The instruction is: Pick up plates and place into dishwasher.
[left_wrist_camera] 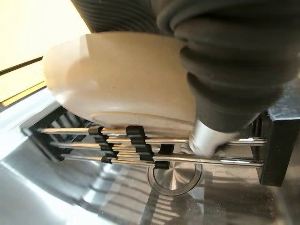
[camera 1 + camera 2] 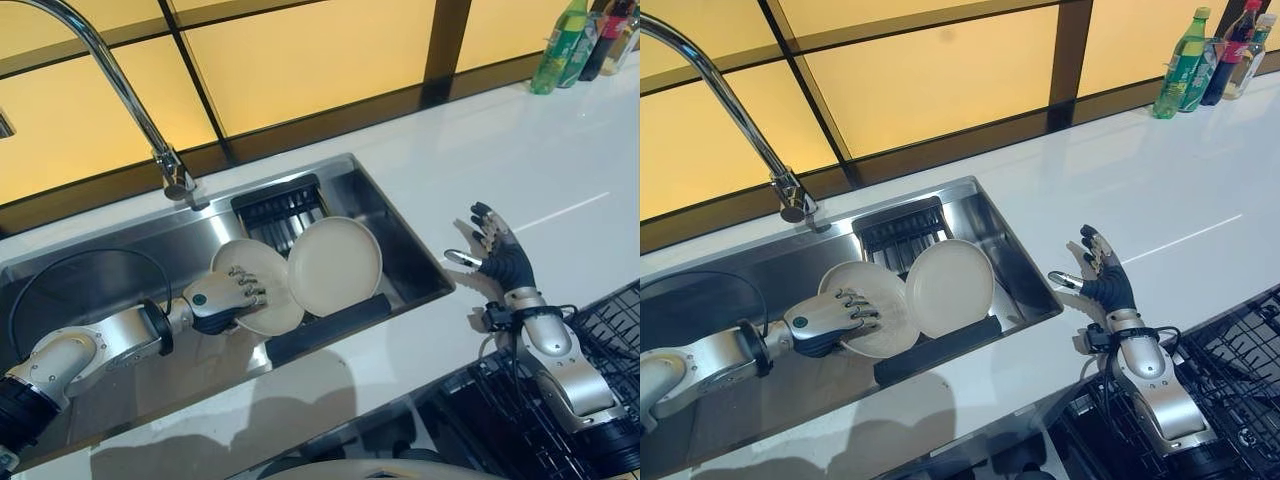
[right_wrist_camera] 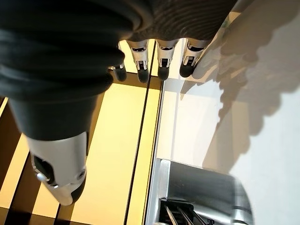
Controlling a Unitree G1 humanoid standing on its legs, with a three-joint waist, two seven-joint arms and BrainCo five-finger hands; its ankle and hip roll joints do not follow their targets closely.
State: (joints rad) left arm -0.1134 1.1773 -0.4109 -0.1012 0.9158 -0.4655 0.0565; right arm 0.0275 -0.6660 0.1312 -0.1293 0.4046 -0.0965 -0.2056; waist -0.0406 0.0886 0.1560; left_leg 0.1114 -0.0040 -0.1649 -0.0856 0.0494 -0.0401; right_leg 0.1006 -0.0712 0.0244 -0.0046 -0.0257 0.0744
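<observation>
Left eye view. Sink (image 2: 395,215), centre left of frame, with a black rack (image 2: 285,215) standing in it. Two cream plates lean on edge against the rack: left plate (image 2: 262,275) and right plate (image 2: 335,265), rims overlapping. Left hand (image 2: 225,298), lower left, fingers curled over the left plate's rim, still closing on it. Right hand (image 2: 500,255), lower right, fingers spread apart, holding nothing, over the white desk (image 2: 540,160). Dishwasher basket (image 2: 590,370), black wire, at the lower right corner. Faucet (image 2: 130,95) at upper left; bottles (image 2: 575,35) at upper right.

Right eye view. Same layout. The two plates touch where they overlap. Risk: lifting the left plate may drag or tip the right plate, which could slide and strike the steel.

Left wrist view. Underside of the left plate (image 1: 122,79) at upper centre, resting on the rack's metal bars (image 1: 140,145). Risk: the rim could catch on a bar; grip looks shallow, so the plate might slip.

Right wrist view. Fingers (image 3: 161,61) straight at the top of frame, above the desk. Risk: long carry across to the basket, past the sink edge.
</observation>
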